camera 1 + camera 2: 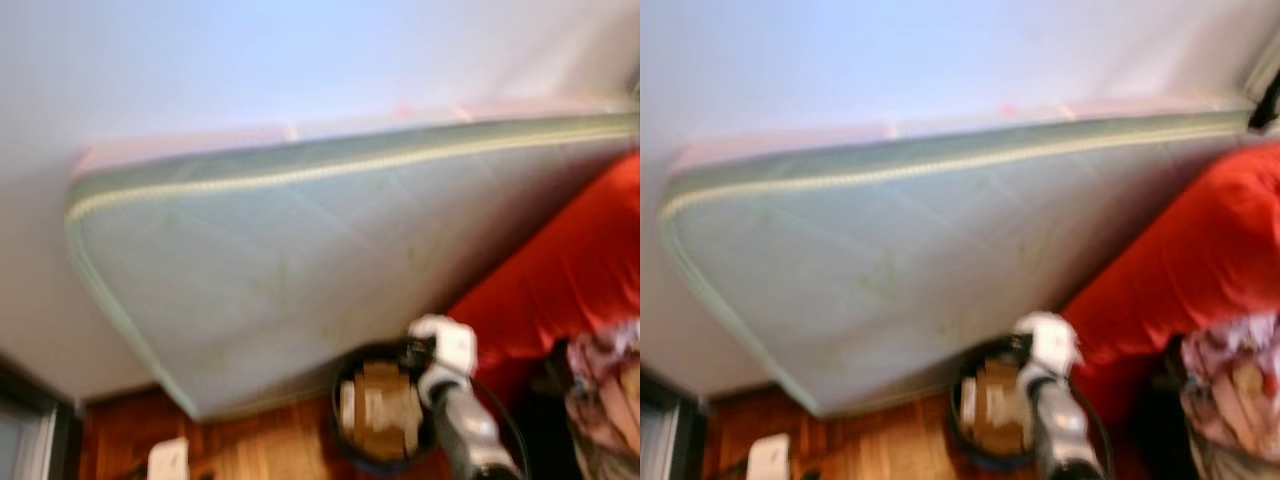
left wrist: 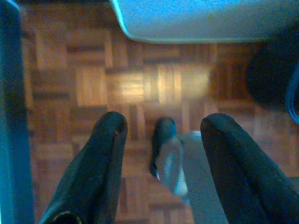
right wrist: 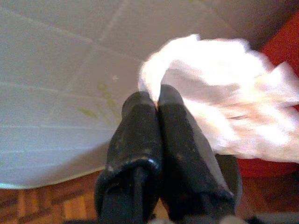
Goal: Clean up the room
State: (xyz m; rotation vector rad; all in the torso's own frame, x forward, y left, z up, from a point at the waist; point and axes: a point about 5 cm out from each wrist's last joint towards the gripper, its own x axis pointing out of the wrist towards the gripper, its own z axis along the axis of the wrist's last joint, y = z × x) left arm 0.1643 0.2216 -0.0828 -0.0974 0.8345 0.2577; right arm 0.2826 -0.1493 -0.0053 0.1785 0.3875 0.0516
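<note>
My right gripper point(image 3: 156, 100) is shut on a crumpled white tissue point(image 3: 224, 93). In the left eye view the tissue point(image 1: 443, 343) hangs at the end of my silver right arm, just over the right rim of a black round bin point(image 1: 341, 392). Brown cardboard scraps point(image 1: 378, 408) lie inside the bin. My left gripper point(image 2: 163, 126) is open and points down at the parquet floor point(image 2: 93, 84), with nothing between its fingers. The head views are blurred.
A pale green mattress point(image 1: 300, 250) leans against the white wall behind the bin. A red cushioned seat point(image 1: 570, 270) sits to the right, with a heap of pinkish cloth point(image 1: 605, 380) beside it. A small white part of my left arm shows at left.
</note>
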